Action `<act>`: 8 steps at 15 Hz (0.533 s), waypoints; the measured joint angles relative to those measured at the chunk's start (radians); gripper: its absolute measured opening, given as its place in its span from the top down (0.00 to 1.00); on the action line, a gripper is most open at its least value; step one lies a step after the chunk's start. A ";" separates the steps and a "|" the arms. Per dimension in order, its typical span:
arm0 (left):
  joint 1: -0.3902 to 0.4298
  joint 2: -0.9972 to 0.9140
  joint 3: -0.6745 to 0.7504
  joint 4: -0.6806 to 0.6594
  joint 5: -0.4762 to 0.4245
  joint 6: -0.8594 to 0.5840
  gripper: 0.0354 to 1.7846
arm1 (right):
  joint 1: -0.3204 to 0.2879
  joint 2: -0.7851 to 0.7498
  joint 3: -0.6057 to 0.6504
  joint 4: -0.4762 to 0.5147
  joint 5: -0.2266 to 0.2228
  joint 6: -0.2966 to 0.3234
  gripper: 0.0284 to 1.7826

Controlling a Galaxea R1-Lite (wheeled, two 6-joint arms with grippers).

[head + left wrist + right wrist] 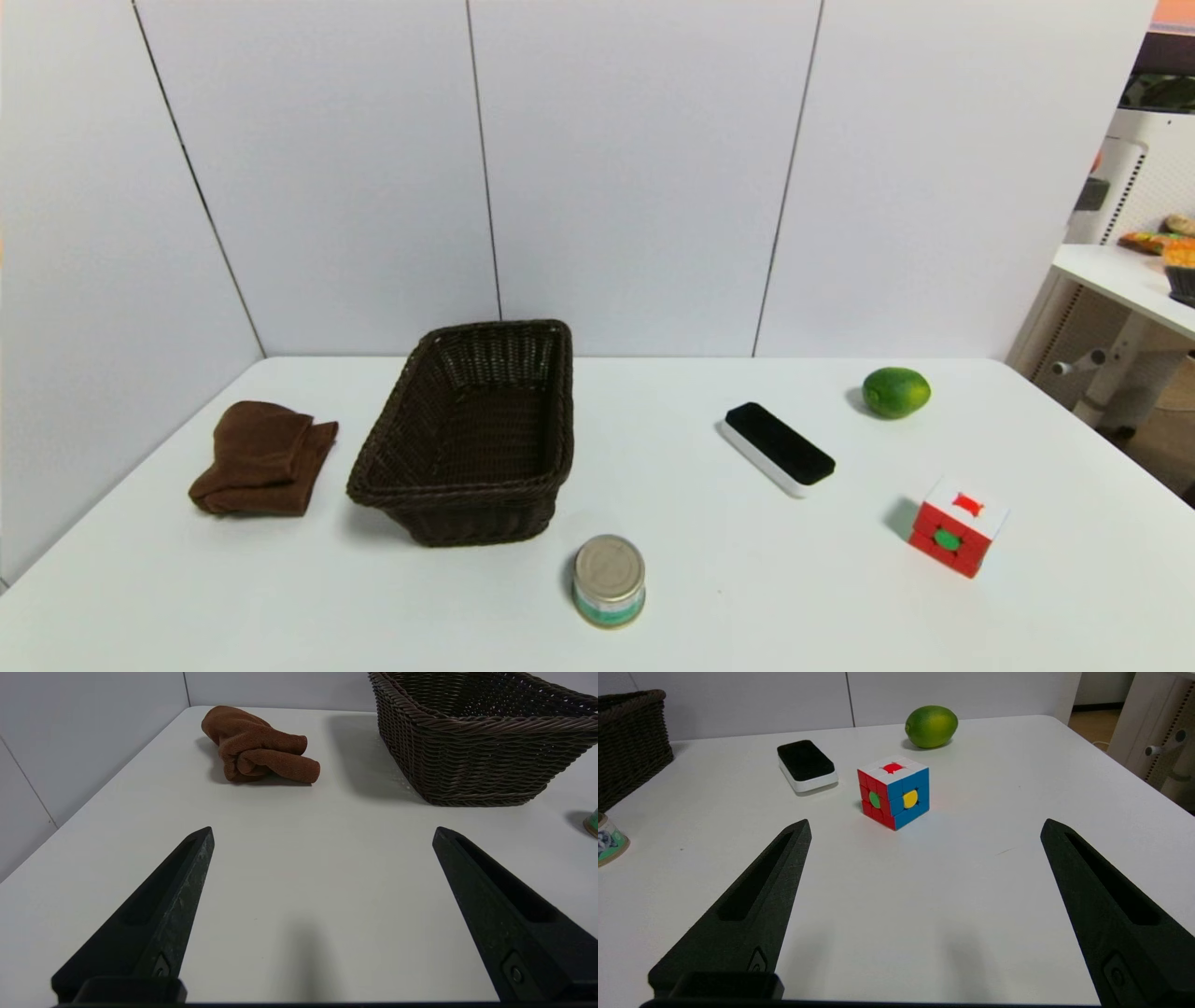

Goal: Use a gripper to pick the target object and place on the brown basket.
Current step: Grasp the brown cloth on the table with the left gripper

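Left gripper (pixel 322 830): black fingers wide, empty, near the folded brown terry towel (pixel 259 746), itself left of the dark woven wicker basket (pixel 476 760). Right gripper (pixel 924 823): wide, empty, facing a multicoloured puzzle cube (pixel 894 791).

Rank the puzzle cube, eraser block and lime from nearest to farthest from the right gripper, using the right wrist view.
From the open right gripper:
1. Puzzle cube, straight ahead, nearest.
2. Eraser block, farther back, toward the basket side.
3. Lime, farthest, near the table's back edge.

Towel (pixel 259 746) beside basket (pixel 481 742) (left pincer (pixel 322 833) agape)
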State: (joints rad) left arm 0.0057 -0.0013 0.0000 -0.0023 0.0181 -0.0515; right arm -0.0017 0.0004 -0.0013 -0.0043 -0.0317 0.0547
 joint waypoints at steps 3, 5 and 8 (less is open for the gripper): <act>0.000 0.000 0.000 0.000 0.000 0.000 0.06 | 0.000 0.000 0.000 0.000 0.000 0.000 0.05; 0.000 0.000 0.000 0.000 0.000 0.000 0.06 | 0.000 0.000 0.000 0.000 0.000 0.000 0.05; 0.000 0.000 0.000 0.000 0.000 0.000 0.06 | 0.000 0.000 0.000 0.000 0.000 0.000 0.05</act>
State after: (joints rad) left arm 0.0057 -0.0009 0.0000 -0.0028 0.0177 -0.0519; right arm -0.0017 0.0004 -0.0013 -0.0038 -0.0321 0.0547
